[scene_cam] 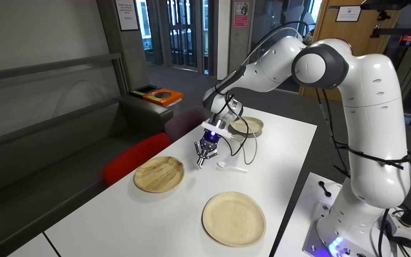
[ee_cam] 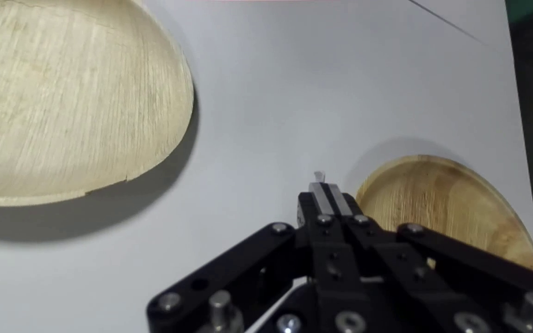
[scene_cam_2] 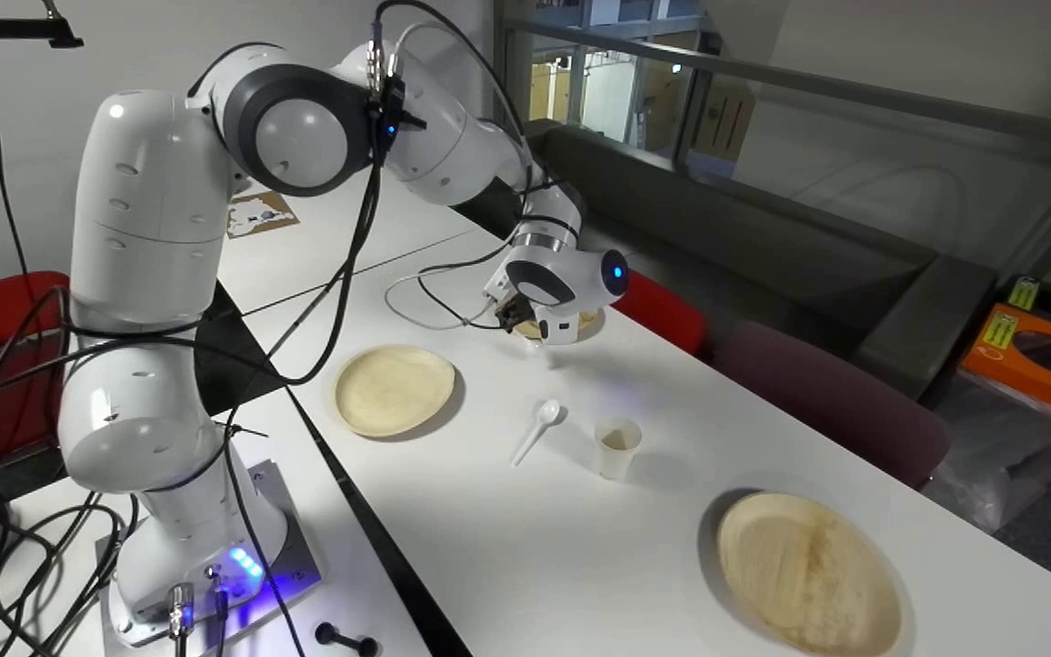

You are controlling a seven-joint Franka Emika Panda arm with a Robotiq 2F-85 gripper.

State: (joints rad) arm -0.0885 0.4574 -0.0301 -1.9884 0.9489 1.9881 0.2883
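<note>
While the gripper (scene_cam: 200,164) hangs clenched near the brown plate (scene_cam: 159,174), I fear sideways drift could shove it over the table's far edge (scene_cam: 97,204).

In the wrist view, a pale plate (ee_cam: 77,97) is cropped; a browner plate (ee_cam: 437,199) is partly hidden by the gripper (ee_cam: 326,187).

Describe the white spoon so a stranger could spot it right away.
Start at the big white table. Between a round pale plate and a small upright cup lies the spoon. Unlike those rounded neighbours, it is narrow, white and straight-handled.
</note>
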